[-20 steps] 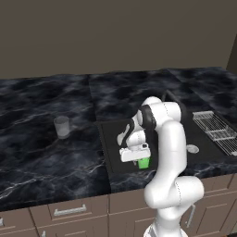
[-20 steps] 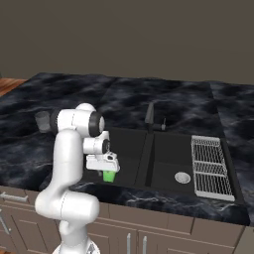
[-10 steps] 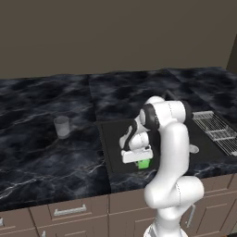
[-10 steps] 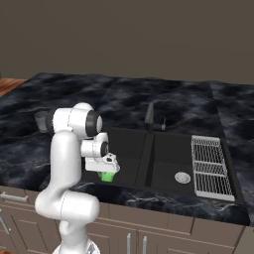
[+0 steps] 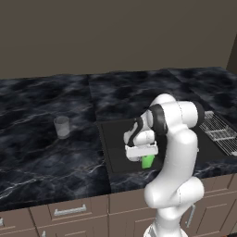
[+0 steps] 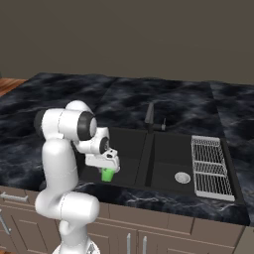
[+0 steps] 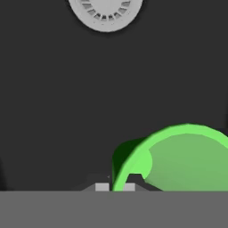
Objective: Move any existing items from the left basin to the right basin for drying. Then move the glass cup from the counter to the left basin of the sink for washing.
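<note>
On the counter at the far left stands the glass cup, well apart from the arm. Further right, over the left basin of the sink, the gripper is clamped on the rim of the green item, which hangs directly beneath it. In the hand view the green item's rim sits between the fingertips, with the drain beyond.

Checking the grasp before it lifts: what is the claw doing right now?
Claw: closed on the rim of the green item, low in the left basin.
</note>
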{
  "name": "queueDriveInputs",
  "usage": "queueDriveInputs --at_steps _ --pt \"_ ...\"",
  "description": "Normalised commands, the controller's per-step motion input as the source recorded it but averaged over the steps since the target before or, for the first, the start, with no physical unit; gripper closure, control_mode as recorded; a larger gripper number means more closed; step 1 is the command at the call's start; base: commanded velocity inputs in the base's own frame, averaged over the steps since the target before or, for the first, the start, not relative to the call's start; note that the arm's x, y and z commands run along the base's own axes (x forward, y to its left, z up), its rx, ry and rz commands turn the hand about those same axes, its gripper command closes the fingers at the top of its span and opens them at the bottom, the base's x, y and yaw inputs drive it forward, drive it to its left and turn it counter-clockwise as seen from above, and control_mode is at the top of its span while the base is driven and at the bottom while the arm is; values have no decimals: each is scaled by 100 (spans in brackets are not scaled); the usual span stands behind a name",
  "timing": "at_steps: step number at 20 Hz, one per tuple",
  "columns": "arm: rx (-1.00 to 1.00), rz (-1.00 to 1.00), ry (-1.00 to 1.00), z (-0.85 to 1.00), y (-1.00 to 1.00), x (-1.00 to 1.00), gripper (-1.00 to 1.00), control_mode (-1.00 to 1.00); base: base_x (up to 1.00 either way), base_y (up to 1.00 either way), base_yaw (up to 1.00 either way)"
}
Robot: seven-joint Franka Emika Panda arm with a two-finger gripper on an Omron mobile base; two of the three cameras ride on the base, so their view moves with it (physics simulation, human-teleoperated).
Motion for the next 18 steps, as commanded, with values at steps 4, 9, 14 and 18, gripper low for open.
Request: queueDriveInputs --at_steps 4,9,14,18 --pt "0 -7 0 60 -17 0 100 -100 0 0 0" --pt "0 -7 0 66 -13 0 100 -100 0 0 0" --pt "-1 -7 0 67 -13 0 100 -100 0 0 0" --pt "-1 -8 1 62 -13 0 100 -100 0 0 0"
